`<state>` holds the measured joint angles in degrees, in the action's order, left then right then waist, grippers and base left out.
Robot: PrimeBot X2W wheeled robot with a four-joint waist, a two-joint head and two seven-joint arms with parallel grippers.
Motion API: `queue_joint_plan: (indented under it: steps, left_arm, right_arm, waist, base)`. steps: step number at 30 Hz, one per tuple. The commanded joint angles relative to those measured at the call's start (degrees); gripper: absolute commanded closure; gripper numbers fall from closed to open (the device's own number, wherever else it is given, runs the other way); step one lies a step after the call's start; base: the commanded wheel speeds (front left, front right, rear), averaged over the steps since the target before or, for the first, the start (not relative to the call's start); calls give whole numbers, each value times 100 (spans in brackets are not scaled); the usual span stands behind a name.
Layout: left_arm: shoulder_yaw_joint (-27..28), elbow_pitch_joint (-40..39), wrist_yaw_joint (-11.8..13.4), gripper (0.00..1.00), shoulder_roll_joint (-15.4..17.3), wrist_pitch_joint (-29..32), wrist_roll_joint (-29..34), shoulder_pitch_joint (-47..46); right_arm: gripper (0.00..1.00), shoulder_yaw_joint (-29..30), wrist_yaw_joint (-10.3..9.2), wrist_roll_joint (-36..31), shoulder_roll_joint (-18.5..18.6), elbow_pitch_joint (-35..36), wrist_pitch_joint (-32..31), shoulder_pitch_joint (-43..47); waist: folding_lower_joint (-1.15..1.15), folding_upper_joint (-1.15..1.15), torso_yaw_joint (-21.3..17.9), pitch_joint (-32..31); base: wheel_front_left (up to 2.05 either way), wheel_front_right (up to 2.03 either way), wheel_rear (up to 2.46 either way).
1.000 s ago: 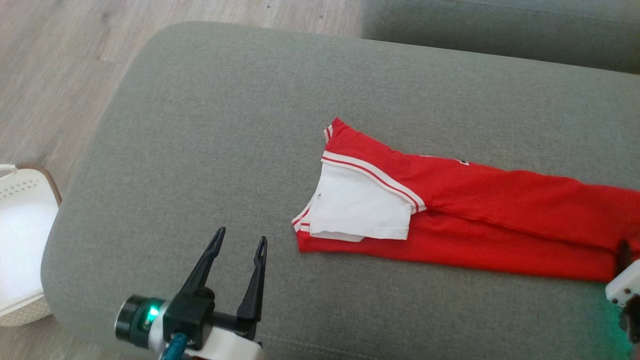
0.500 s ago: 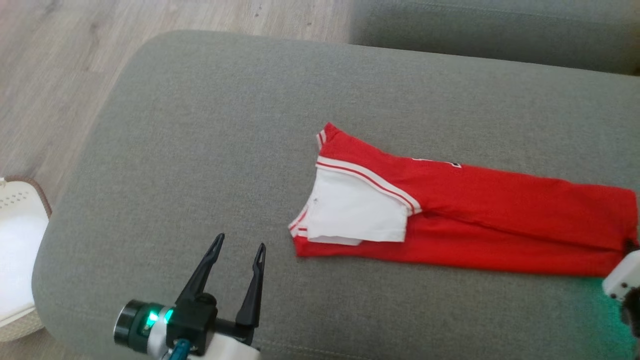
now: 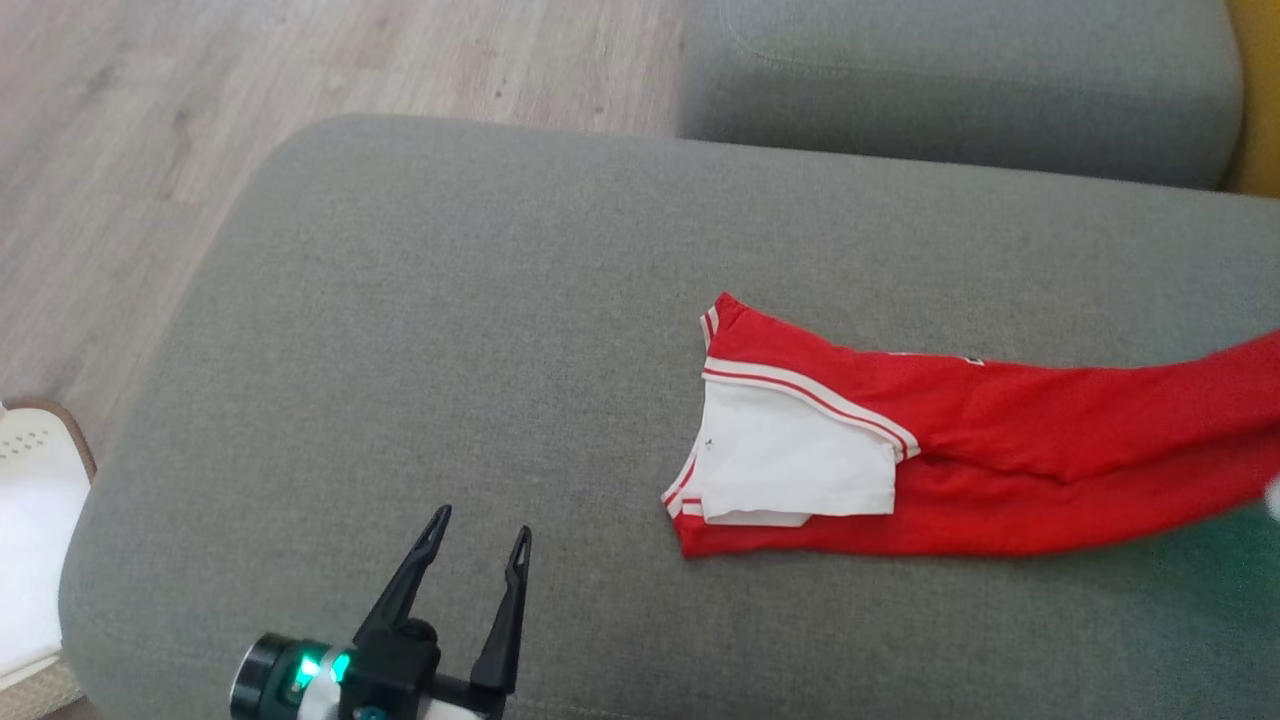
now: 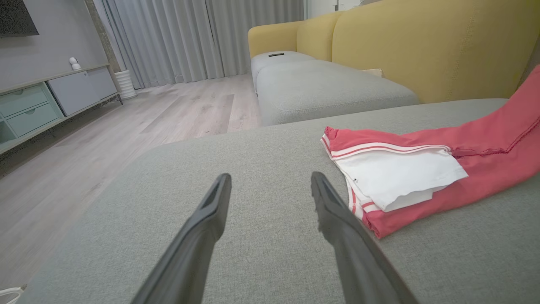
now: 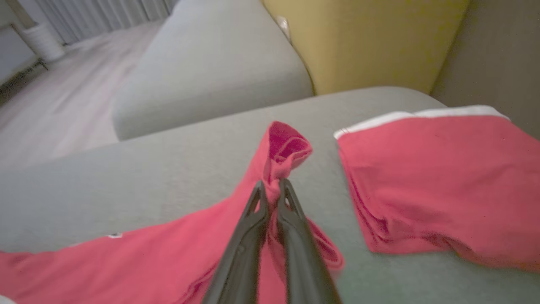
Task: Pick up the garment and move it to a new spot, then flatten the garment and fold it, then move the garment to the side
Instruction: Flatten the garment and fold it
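Note:
The garment [image 3: 1010,440] is a long red top with white-striped trim and a white sleeve panel [image 3: 790,465], lying on the grey sofa cushion [image 3: 450,330]. Its right end rises off the cushion toward the head view's right edge. In the right wrist view my right gripper [image 5: 272,183] is shut on a bunched red fold of the garment [image 5: 289,147]. Low at the left, my left gripper [image 3: 481,522] stands open over bare cushion, left of the garment [image 4: 485,169]. Nothing sits between its fingers [image 4: 211,211].
A white perforated basket [image 3: 30,540] stands on the wood floor [image 3: 200,100] by the cushion's left edge. A second grey cushion [image 3: 950,80] lies beyond, with a yellow sofa back [image 4: 422,42]. Another folded red piece with white trim [image 5: 438,177] lies right of the pinched fold.
My right gripper has shut on the garment's right end and raised it, pulling the garment rightward over the cushion. The head camera has shifted. My left gripper stays open.

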<state>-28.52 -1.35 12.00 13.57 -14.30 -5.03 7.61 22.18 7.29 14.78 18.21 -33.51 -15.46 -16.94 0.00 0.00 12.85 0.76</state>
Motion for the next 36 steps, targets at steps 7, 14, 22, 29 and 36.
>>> queue_joint_plan:
  steps: [7, 14, 22, 29, 36]
  left_arm:
    - [264, -67, -109, 0, -92, -70, 16, -78]
    - [239, -22, -224, 0, -136, -70, 65, -77]
    - [249, -2, -295, 0, -212, -70, 103, -116]
    - [417, 6, -362, 0, -370, -70, -67, -144]
    - [539, 40, -379, 0, -441, -70, -59, -131]
  right_arm:
    - [100, -959, 20, 771, -636, 1989, -487, 189]
    - [100, -1896, 20, 1013, -1279, 2789, -732, 455]
    - [100, -2733, 20, 1180, -1511, 2338, -441, 463]
    - [0, -3385, 20, 1603, -1531, 1534, 170, 103]
    - [0, -3737, 20, 1981, -1532, 1386, 753, -56]
  waist:
    - [0, 0, 193, -237]
    - [0, 0, 596, -295]
    - [0, 0, 989, -170]
    - [0, 0, 1087, 29]
    - [0, 0, 847, 29]
  base:
    - [0, 0, 0]
    - [0, 0, 0]
    - [0, 0, 0]
    - [0, 0, 0]
    - [0, 0, 0]
